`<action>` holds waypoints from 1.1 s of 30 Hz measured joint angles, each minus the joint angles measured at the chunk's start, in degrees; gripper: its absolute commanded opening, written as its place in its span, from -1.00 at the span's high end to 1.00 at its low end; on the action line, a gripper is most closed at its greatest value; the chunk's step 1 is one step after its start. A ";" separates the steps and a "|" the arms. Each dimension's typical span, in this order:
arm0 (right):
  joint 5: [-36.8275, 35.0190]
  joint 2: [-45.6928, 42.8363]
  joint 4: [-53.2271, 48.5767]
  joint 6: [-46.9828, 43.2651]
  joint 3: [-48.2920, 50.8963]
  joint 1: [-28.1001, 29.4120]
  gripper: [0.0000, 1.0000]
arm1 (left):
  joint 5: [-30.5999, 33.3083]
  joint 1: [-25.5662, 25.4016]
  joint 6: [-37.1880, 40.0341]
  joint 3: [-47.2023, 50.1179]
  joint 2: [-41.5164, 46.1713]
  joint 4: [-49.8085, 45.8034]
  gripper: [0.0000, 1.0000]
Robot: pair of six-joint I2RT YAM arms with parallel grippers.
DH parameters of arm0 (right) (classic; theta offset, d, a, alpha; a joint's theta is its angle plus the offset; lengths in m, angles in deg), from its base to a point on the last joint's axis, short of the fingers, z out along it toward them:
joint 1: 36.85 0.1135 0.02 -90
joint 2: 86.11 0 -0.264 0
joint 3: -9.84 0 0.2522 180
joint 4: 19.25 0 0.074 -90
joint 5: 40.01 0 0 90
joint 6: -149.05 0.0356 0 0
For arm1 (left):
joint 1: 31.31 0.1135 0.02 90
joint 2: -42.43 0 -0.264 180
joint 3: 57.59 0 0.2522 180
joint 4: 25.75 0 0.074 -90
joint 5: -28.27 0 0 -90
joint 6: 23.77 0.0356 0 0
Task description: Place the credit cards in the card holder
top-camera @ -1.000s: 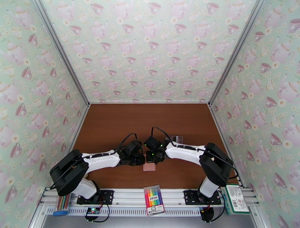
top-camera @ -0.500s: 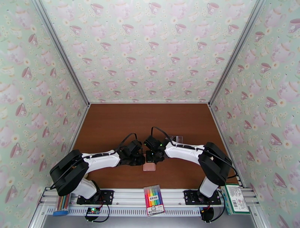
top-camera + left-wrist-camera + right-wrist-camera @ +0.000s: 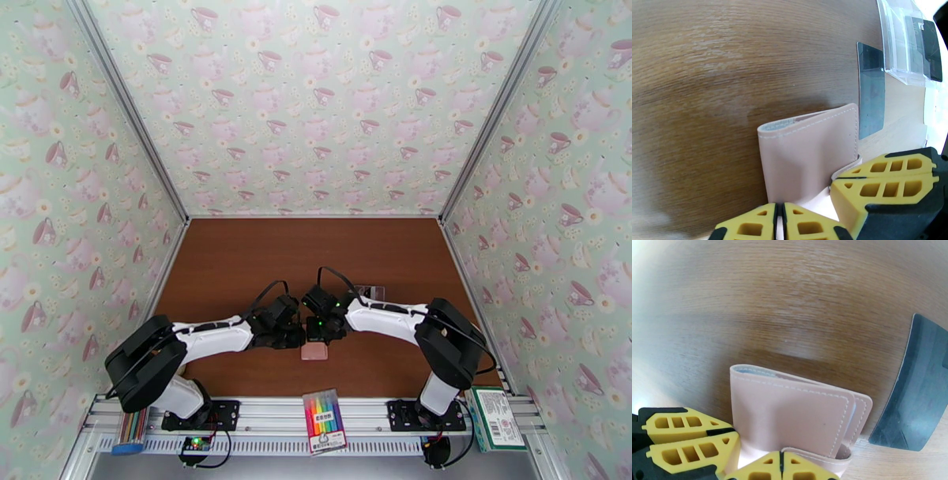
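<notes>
The pink card holder [image 3: 314, 351] lies folded on the brown table between both grippers; it also shows in the wrist views [image 3: 809, 152] [image 3: 790, 417]. My left gripper [image 3: 299, 339] [image 3: 780, 223] is shut at its near edge, the fingertips pressed together over the pale lower flap. My right gripper [image 3: 322, 335] [image 3: 780, 465] is shut where the snap tab [image 3: 813, 456] runs into it. One dark credit card [image 3: 871, 94] [image 3: 912, 398] lies flat beside the holder. Another dark card [image 3: 930, 47] sits inside the clear plastic box [image 3: 904, 43].
The clear box [image 3: 370, 293] stands just behind the right arm. On the front rail lie a marker pack [image 3: 325, 410], a green box [image 3: 494, 418] at the right and coloured pencils [image 3: 133, 430] at the left. Patterned walls close off three sides.
The right arm has edged slightly left and the card holder has barely shifted. The left arm has stayed put.
</notes>
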 measured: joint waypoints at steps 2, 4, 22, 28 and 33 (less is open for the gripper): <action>-1.79 -1.29 -0.85 -0.74 0.04 0.02 -0.03 | 2.45 0.11 0.74 -0.09 2.64 -3.32 0.22; -4.13 -3.82 -1.31 -1.88 0.04 -0.28 -0.23 | 7.63 -0.09 2.25 -1.25 6.56 -7.96 -0.17; -29.38 -41.00 21.24 -25.44 30.86 -39.19 -0.91 | 64.04 20.11 35.04 8.20 19.85 11.52 -0.96; -28.30 -36.06 41.51 -32.17 38.10 -47.78 -0.88 | 52.46 30.23 43.95 16.20 14.91 31.52 -0.94; -28.28 -26.21 57.44 -34.40 39.56 -49.51 -0.89 | 43.17 34.01 48.37 15.85 6.56 41.99 -0.93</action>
